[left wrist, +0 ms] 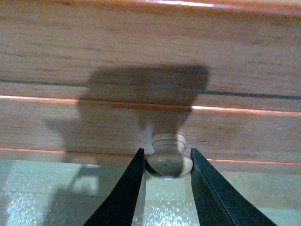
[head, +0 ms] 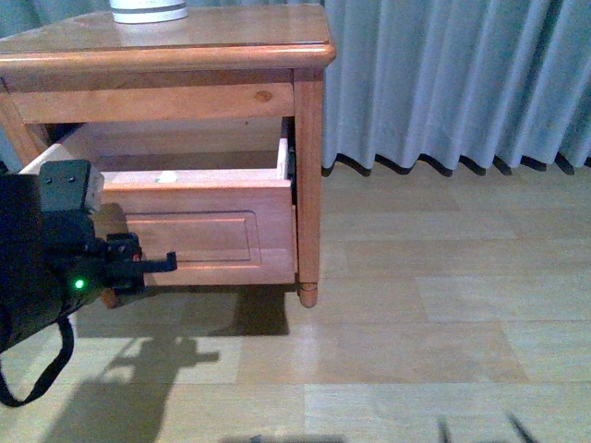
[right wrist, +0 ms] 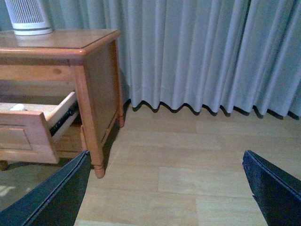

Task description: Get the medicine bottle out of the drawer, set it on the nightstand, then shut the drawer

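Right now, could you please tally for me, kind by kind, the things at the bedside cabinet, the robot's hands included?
Reddish-brown wooden nightstand: 1
Pulled-out panel-front drawer: 1
Round wooden knob: 1
White slatted tapered device: 1
Small white bottle in the drawer: 1
Black robot hands: 2, left hand and right hand
Total: 7

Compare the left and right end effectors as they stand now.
The left end effector is shut on the knob; the right end effector is wide open, holding nothing. The left is right up at the drawer front; the right stands off, facing floor. Both have dark fingers.
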You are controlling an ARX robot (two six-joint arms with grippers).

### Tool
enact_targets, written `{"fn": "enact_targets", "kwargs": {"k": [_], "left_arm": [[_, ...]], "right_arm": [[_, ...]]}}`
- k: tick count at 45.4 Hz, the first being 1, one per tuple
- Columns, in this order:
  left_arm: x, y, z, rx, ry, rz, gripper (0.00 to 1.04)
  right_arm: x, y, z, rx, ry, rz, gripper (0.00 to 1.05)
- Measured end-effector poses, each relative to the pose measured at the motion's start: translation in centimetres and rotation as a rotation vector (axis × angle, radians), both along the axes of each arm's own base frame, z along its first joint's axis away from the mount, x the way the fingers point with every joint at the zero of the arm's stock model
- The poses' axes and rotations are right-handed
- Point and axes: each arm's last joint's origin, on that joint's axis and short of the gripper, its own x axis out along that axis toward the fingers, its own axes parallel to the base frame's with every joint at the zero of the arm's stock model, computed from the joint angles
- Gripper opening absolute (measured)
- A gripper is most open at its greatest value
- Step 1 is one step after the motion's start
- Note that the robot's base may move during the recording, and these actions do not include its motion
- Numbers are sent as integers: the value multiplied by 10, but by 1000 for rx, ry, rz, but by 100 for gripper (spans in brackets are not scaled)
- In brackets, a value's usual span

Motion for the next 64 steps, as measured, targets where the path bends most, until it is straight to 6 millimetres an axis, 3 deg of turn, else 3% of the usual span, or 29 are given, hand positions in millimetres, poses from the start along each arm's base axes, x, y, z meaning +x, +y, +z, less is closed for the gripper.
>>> {"fn": "enact_targets", "kwargs": {"k": [11, 18, 28, 32, 36, 45, 51, 58, 64], "left_arm": [[-33, 0, 3, 10, 59, -12, 24], [-40, 0, 3, 34, 69, -43, 44], [-46, 0, 20, 24, 43, -93, 83], [-50, 6, 45, 25, -39, -89, 100], [-52, 18, 86, 32, -174, -68, 98], [-70, 34, 147, 25, -328, -64, 98], [-97, 38, 169, 19, -359, -87, 98], [-165, 39, 177, 9, -333, -96, 98], [-207, 38, 181, 15, -352, -83, 98]], "right_arm": [[0, 0, 0, 0, 0, 0, 98], [0, 0, 0, 0, 0, 0, 98], [0, 0, 0, 0, 0, 0, 98], [0, 0, 0, 0, 0, 0, 98], [0, 0, 0, 0, 0, 0, 98], [0, 0, 0, 0, 0, 0, 98], [0, 0, 0, 0, 0, 0, 98], [0, 0, 0, 0, 0, 0, 98], [0, 0, 0, 0, 0, 0, 98]]}}
